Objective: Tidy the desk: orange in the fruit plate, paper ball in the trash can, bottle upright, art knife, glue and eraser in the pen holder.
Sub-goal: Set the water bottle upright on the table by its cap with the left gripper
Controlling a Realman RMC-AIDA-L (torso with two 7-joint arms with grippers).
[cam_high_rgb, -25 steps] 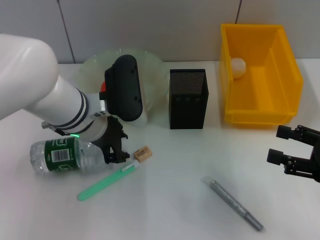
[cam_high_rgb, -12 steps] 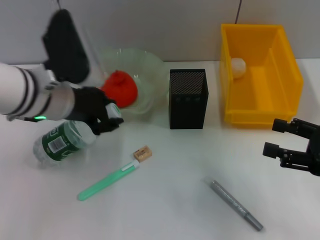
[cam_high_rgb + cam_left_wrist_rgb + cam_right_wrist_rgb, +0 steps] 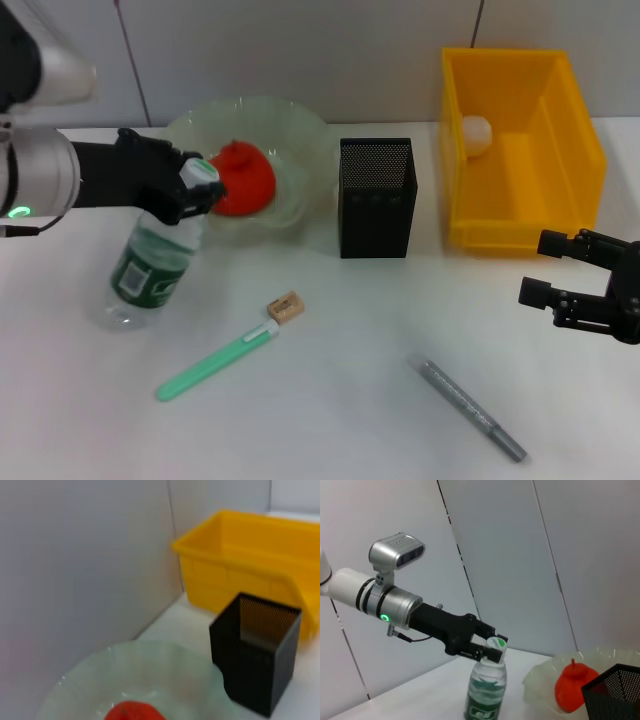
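My left gripper (image 3: 192, 190) is shut on the neck of the bottle (image 3: 150, 268), just under the green-and-white cap. The bottle leans, nearly upright, with its base on the table; it also shows in the right wrist view (image 3: 485, 685). The orange (image 3: 243, 178) lies in the fruit plate (image 3: 285, 135). The paper ball (image 3: 476, 133) lies in the yellow trash can (image 3: 575, 150). The eraser (image 3: 286, 305), a mint-green stick (image 3: 215, 363) and a grey pen-shaped tool (image 3: 470, 408) lie on the table. The pen holder (image 3: 377, 197) stands at the centre. My right gripper (image 3: 552, 270) is open and empty at the right.
The wall runs close behind the plate, the pen holder (image 3: 257, 655) and the trash can (image 3: 250, 575). The eraser and the green stick lie just right of the bottle's base. The grey tool lies near the table's front edge.
My left gripper has lifted the bottle's neck from lying on its side to nearly upright, uncovering the orange in the plate. My right gripper has drifted slightly upward and left.
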